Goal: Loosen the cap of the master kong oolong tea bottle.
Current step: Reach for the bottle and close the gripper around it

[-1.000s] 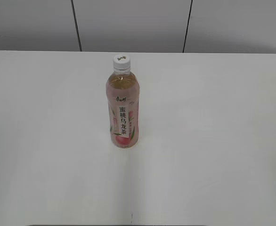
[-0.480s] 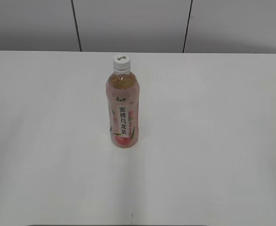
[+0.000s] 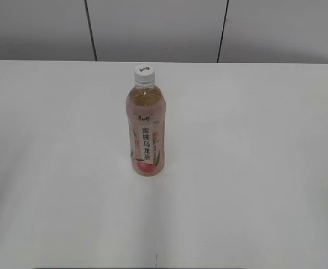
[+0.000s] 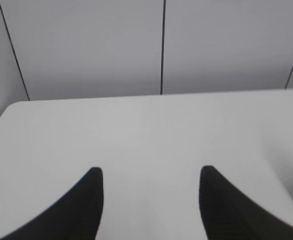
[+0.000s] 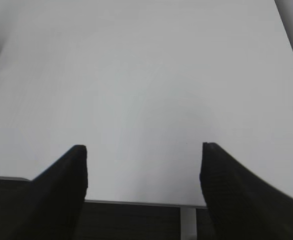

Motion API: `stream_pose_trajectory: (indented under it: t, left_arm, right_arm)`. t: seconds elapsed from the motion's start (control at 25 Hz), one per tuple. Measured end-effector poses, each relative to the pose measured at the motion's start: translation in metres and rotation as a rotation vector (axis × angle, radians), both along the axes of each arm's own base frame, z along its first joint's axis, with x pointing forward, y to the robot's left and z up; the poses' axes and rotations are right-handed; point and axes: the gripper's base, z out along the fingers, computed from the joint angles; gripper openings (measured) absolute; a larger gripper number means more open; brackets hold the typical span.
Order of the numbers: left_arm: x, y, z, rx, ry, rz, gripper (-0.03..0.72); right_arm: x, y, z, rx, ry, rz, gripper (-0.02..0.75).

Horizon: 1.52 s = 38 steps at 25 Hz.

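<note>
The left claw hung released over the bare white tabletop, fingers spread wide, gripping nothing. The right claw was likewise released, above the tabletop's near edge. In the exterior view neither claw appeared. There the master kong oolong tea bottle stood upright near the tabletop's centre, its cap seated at 12 o'clock on its neck.

Left gripper – jaws spread, empty; right gripper – jaws spread, empty.
</note>
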Motion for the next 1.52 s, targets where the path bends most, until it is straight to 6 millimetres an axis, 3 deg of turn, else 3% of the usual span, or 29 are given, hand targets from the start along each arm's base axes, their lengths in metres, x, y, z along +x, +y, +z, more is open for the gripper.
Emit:
stream_pose_trajectory:
  t: [0.2,0.48,0.64,0.92,1.08,1.2,1.52]
  left_arm:
    - [0.03,-0.018,-0.018,0.153,0.097,-0.141,0.382]
    - [0.056,-0.083,-0.047,0.33,0.069,-0.413,0.382]
    - [0.061,-0.109,-0.068,0.278,0.099,-0.466,0.382]
    - [0.066,-0.132,-0.083,0.11,0.066,-0.575,0.392]
    - [0.07,-0.139,-0.091,0.082,0.044,-0.599,0.477]
    - [0.075,-0.142,-0.103,0.079,0.036,-0.589,0.522]
    - [0.084,-0.147,-0.143,0.09,0.043,-0.566,0.56]
  right_arm:
    - [0.0,0.0,0.0,0.0,0.0,0.0,0.533]
    - [0.0,0.0,0.0,0.001,0.0,0.0,0.533]
    - [0.0,0.0,0.0,0.001,0.0,0.0,0.533]
    - [0.0,0.0,0.0,0.001,0.0,0.0,0.533]
    - [0.0,0.0,0.0,0.001,0.0,0.0,0.533]
    - [0.0,0.0,0.0,0.001,0.0,0.0,0.533]
    - [0.0,0.0,0.0,0.001,0.0,0.0,0.533]
